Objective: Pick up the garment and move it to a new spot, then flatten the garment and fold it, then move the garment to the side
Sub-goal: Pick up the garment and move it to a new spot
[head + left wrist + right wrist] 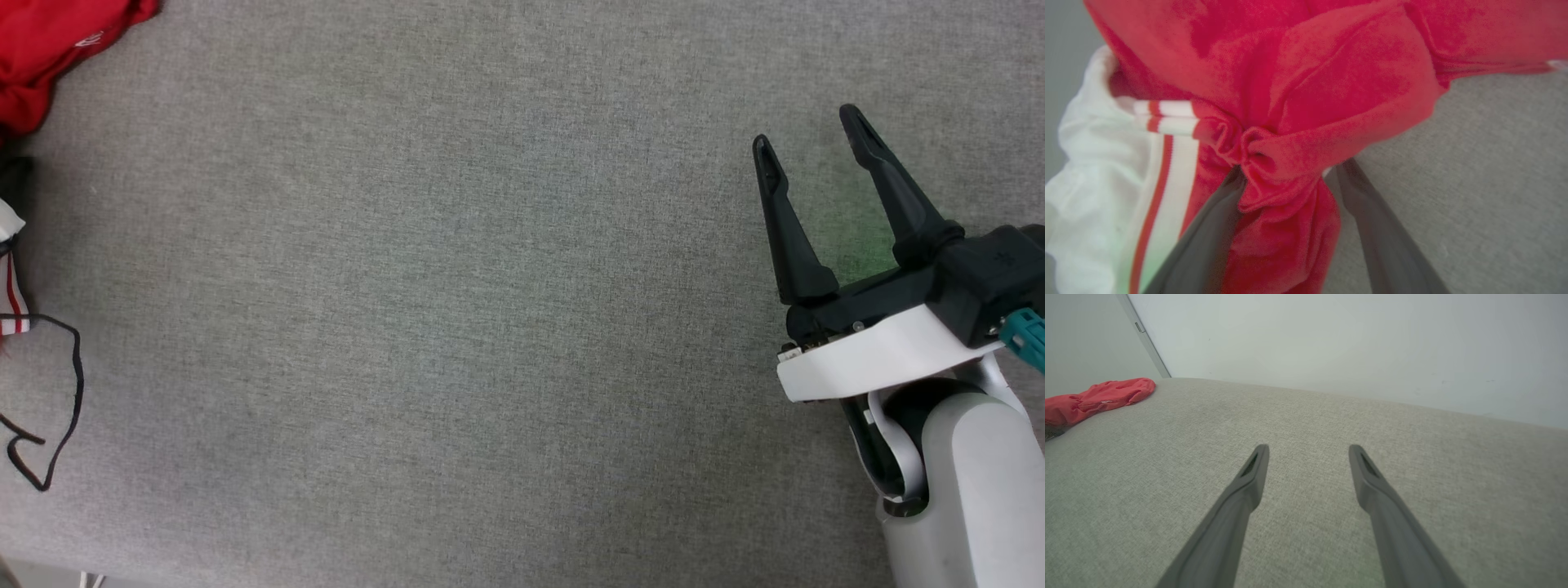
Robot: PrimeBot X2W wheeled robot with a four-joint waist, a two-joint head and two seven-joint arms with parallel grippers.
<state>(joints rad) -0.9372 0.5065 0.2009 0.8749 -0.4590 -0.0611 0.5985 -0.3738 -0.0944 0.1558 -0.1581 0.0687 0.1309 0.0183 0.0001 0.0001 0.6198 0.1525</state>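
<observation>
Garment (49, 57) mostly beyond head view's edge

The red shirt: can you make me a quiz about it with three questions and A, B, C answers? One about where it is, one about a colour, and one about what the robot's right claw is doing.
1. In the head view, where on the grey surface is the garment? A: far left. B: middle. C: far right.
2. Its sleeve is: A: blue. B: white with red stripes. C: black.
3. The right gripper is: A: shut on cloth. B: open and empty. C: shut and empty.

Answers:
1 A, the red cloth lies at the upper left corner.
2 B, the left wrist view shows it.
3 B, its fingers stand apart over bare surface.
</observation>
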